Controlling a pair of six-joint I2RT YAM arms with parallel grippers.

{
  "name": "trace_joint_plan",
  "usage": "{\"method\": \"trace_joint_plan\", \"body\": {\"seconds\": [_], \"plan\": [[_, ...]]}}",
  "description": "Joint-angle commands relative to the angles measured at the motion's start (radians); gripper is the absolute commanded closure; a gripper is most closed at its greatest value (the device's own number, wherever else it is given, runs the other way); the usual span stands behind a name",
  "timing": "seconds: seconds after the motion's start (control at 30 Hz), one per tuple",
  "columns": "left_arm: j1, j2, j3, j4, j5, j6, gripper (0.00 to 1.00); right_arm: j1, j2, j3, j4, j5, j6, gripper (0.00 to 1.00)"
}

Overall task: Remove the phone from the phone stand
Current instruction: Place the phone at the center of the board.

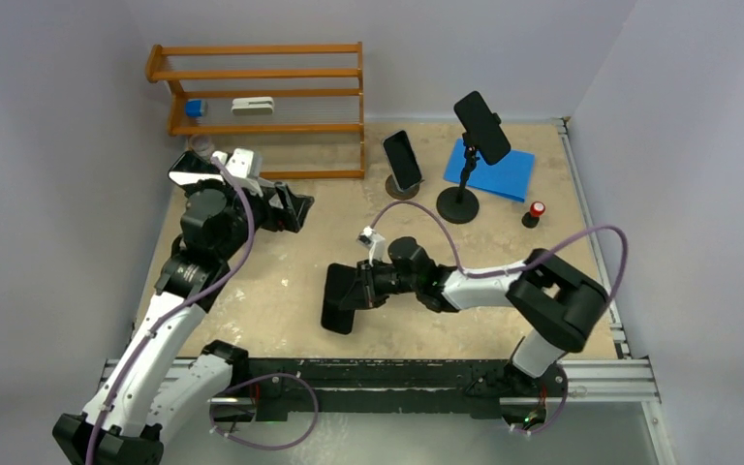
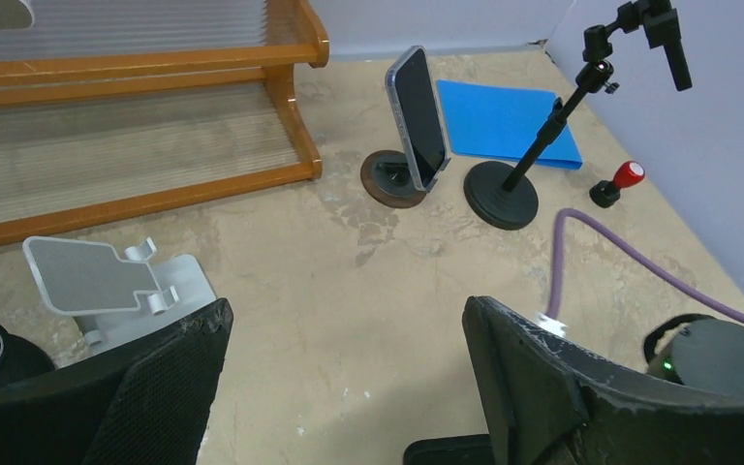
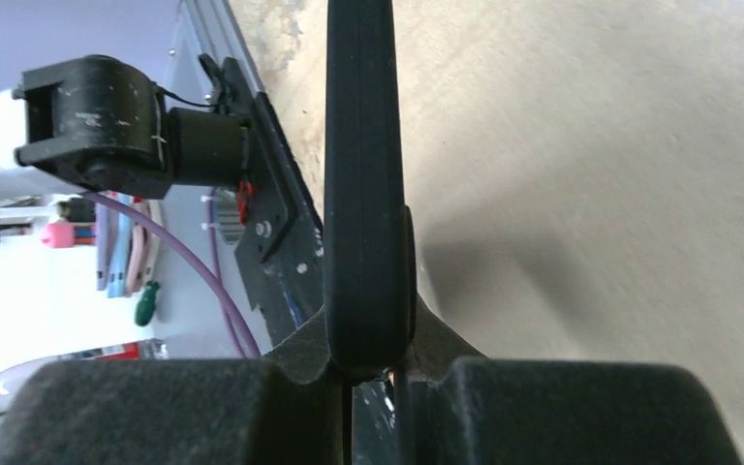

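Mottled beige table (image 1: 291, 262) lay under both arms, with pale walls closing it in. Over its near middle the right pincer (image 1: 358, 289) was clamped tight on the black phone (image 1: 337, 302). It gripped one long side near the middle, so both ends of the slab stuck out to either side of the fingers. The right wrist view showed the phone edge-on, pinched between the two dark pads (image 3: 184, 407). Whether its far end touched the table I could not tell. Off to one side of that grip ran the black rail (image 3: 271, 242) at the table's near edge.

Well apart from the phone, the left pincer (image 2: 346, 310) stood wide open with nothing between its fingers. Close by the finger on the left of its wrist view sat the silver phone stand (image 2: 107, 281), empty. Farther ahead and to that same side stood the wooden rack (image 2: 155, 68). Straight ahead, a second phone (image 2: 417, 116) leaned upright on a round brown base (image 2: 387, 182). Just beside that base stood a black pole stand (image 2: 502, 194), and behind both lay a blue sheet (image 2: 504, 121). A small red-capped item (image 2: 620, 179) sat near the pole stand's foot. A purple cable (image 2: 581, 242) curved across the table to the right of the open fingers.
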Motion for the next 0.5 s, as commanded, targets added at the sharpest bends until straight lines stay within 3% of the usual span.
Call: {"method": "trace_joint_plan", "body": {"seconds": [0.0, 0.3, 0.47], "plan": [[-0.010, -0.083, -0.045, 0.112, 0.011, 0.031, 0.11, 0.000, 0.082, 0.117, 0.191, -0.141, 0.091, 1.00], [-0.032, -0.125, -0.053, 0.098, -0.011, 0.007, 0.09, 0.002, 0.308, 0.210, 0.407, -0.254, 0.297, 1.00], [-0.038, -0.131, -0.052, 0.094, -0.024, -0.002, 0.09, 0.003, 0.365, 0.265, 0.349, -0.224, 0.314, 1.00]]}}
